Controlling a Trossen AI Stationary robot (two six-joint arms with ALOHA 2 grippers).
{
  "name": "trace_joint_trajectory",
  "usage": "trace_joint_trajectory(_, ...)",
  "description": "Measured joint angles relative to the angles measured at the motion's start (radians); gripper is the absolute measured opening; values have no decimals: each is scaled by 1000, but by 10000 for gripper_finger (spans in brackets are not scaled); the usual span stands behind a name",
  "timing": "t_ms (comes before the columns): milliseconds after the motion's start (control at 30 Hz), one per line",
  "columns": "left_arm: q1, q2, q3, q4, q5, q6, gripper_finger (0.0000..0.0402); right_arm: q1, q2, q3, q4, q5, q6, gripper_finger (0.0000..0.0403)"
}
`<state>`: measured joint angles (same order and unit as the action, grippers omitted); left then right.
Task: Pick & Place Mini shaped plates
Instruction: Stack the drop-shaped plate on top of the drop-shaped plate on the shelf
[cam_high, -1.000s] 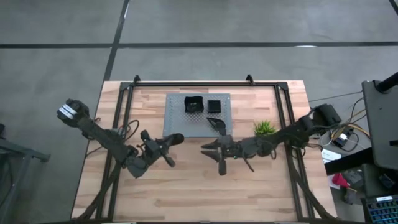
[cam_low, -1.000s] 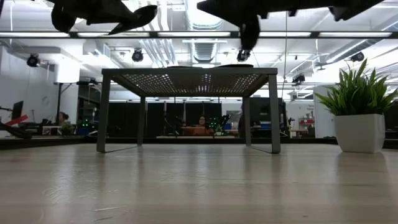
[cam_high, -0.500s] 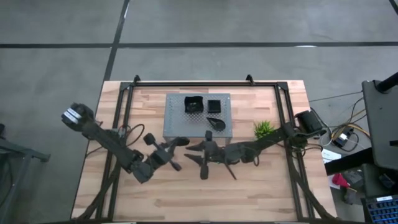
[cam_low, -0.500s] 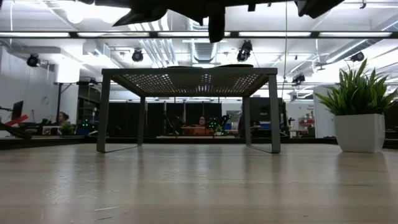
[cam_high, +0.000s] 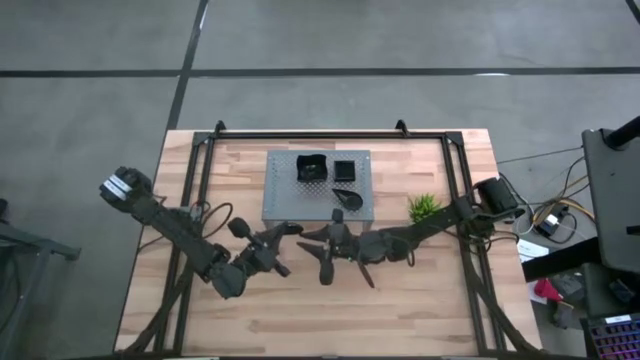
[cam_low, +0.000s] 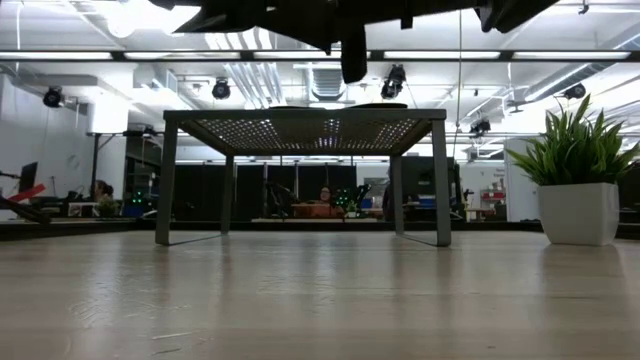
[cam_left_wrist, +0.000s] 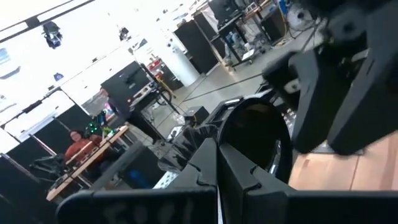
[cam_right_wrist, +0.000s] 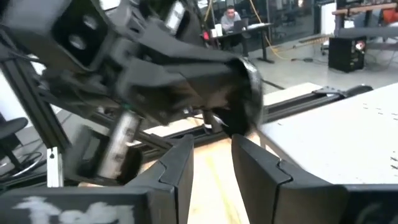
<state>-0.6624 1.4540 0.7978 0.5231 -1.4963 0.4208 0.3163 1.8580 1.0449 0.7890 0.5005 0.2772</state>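
**Claws meet mid-desk over a plate**

Left claw (cam_high: 288, 231), clamped shut on a round black mini plate (cam_left_wrist: 258, 134), faces the right claw (cam_high: 318, 254), fingers spread, gripping nothing. Three more black plates (cam_high: 312, 167) sit on the perforated rack (cam_high: 285, 205) near the desk's (cam_high: 400, 310) far edge.

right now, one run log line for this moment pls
left gripper: shut on mini plate, above table | right gripper: open, facing it | rack: three plates

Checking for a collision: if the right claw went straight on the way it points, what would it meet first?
Most likely the black mini plate held at the left claw's tip, straight ahead of the open right claw; how far off is unclear.
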Motion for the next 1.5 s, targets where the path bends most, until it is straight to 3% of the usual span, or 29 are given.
trace_joint_trajectory(233,-4,1,34,0,-2,86,0,-6,0,-19,0,0,27,106)
trace_joint_trajectory(367,-3,3,41,1,50,85,0,-6,0,-24,4,0,27,101)
trace_joint_trajectory(800,-8,5,33,-1,45,78,0,-7,-5,-19,18,0,12,107)
trace_joint_trajectory(1233,-8,5,33,-6,48,77,0,-12,-5,-19,38,0,3,59)
trace_joint_trajectory(1500,-9,3,34,-6,112,65,9,-13,-5,-20,29,13,-10,14)
